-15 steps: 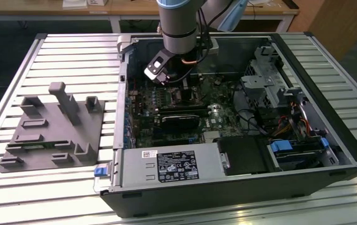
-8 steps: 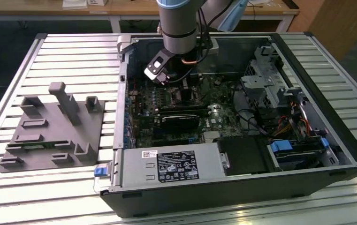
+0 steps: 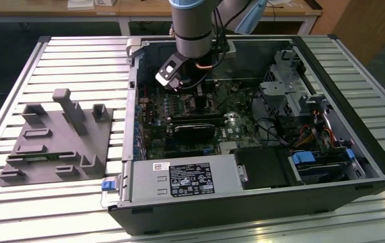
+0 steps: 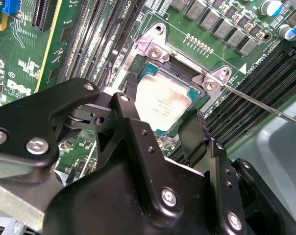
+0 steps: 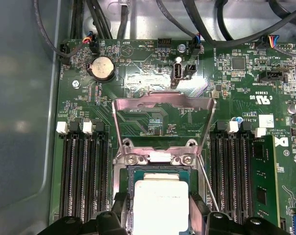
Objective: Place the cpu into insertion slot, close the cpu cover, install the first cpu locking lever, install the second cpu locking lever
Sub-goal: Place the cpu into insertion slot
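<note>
Grey arm (image 3: 192, 23), light-blue joint cap (image 3: 252, 17); matte black gripper (image 4: 162, 105), silver screws (image 4: 168, 197).

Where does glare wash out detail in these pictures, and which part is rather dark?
First wrist view: glare turns the cpu top nearly white, and the raised cpu cover shines. Second wrist view: the cpu is bright but milder. Exterior view: the slatted table reflects strong light, while the computer case is dim inside.

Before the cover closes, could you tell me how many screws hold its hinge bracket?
2: one screw and a second screw, at opposite ends of the bracket between the cpu cover and the cpu. Others may hide under the gripper.
</note>
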